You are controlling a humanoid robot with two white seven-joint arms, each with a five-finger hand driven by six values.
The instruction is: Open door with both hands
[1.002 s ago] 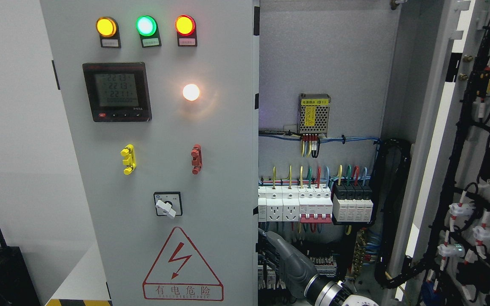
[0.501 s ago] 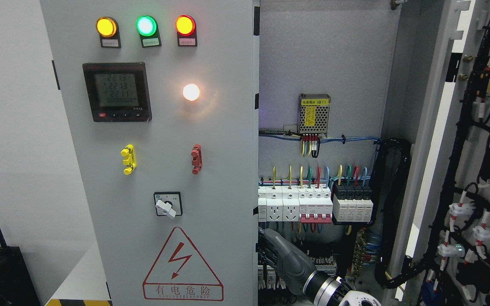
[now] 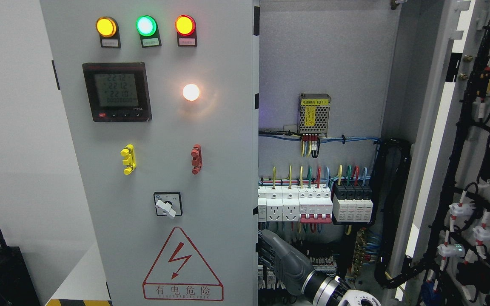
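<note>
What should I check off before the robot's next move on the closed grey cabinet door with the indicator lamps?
1. Right-hand grey cabinet door swung open, wiring exposed: ok.
2. Left grey cabinet door with lamps and meter opened: not ok, it sits closed.
3. Right hand at that door's free edge, low down: ok.
4. Its fingers hooked behind the edge: cannot tell.
5. Left hand in place to help: not ok, not in view.
6. Hand apart from the white breakers: ok, it sits below them.

The right hand (image 3: 277,259) has a dark grey moulded shell with black fingers (image 3: 263,248), joined by a ribbed silver wrist ring (image 3: 322,287) to a white forearm (image 3: 362,298).
</note>
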